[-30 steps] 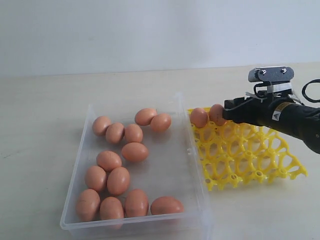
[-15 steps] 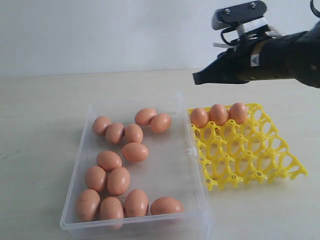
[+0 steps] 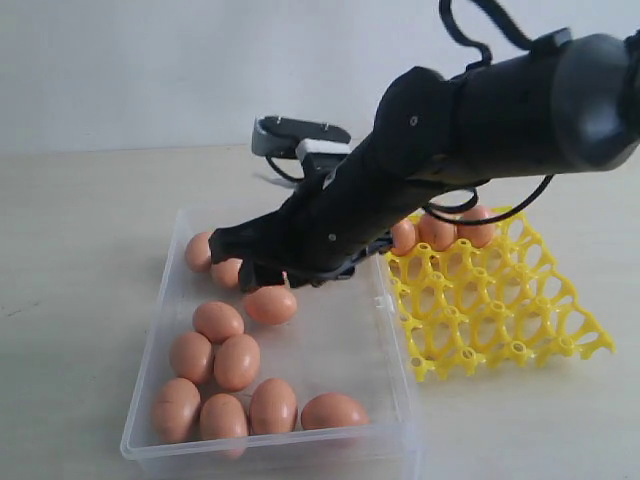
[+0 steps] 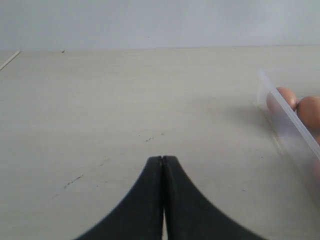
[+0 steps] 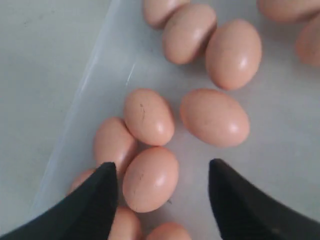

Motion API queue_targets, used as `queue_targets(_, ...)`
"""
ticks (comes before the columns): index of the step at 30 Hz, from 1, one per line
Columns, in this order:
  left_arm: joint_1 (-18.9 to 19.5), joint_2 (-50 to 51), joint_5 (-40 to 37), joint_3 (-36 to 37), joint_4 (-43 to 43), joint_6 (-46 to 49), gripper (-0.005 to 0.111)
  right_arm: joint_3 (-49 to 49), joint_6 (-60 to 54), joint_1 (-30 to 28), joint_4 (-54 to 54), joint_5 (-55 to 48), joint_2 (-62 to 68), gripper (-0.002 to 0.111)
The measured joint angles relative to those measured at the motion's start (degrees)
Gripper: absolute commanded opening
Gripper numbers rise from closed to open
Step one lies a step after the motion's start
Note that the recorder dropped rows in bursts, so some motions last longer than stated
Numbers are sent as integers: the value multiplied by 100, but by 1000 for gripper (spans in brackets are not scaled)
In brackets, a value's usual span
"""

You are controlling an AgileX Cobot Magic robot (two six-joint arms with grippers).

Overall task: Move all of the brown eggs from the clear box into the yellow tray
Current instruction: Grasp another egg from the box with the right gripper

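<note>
The clear box (image 3: 398, 372) holds several brown eggs (image 3: 218, 320), loose on its floor. The yellow tray (image 3: 500, 310) lies to its right with three eggs (image 3: 437, 231) in its far row. My right arm reaches across over the box, and my right gripper (image 3: 240, 262) hangs open above the egg cluster. In the right wrist view the right gripper (image 5: 162, 167) has its fingers spread either side of one egg (image 5: 150, 179), apart from it. My left gripper (image 4: 162, 159) is shut and empty over bare table, beside the box wall (image 4: 287, 125).
Other eggs (image 5: 215, 116) crowd close round the one between the fingers, and two touch it. The box's low left wall (image 5: 82, 115) runs just beside the cluster. Pale tabletop (image 3: 90, 230) surrounds box and tray.
My right arm rose from the tray's far row, leaving a third egg there, then swung left and down over the clear box. The gripper is empty and open.
</note>
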State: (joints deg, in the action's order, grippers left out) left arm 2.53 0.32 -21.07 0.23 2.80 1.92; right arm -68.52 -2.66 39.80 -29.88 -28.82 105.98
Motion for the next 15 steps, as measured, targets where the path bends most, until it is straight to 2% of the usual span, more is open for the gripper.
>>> queue_targets(15,0,0,0,0,0,0,0,-36,225,283,-764,19,893,64)
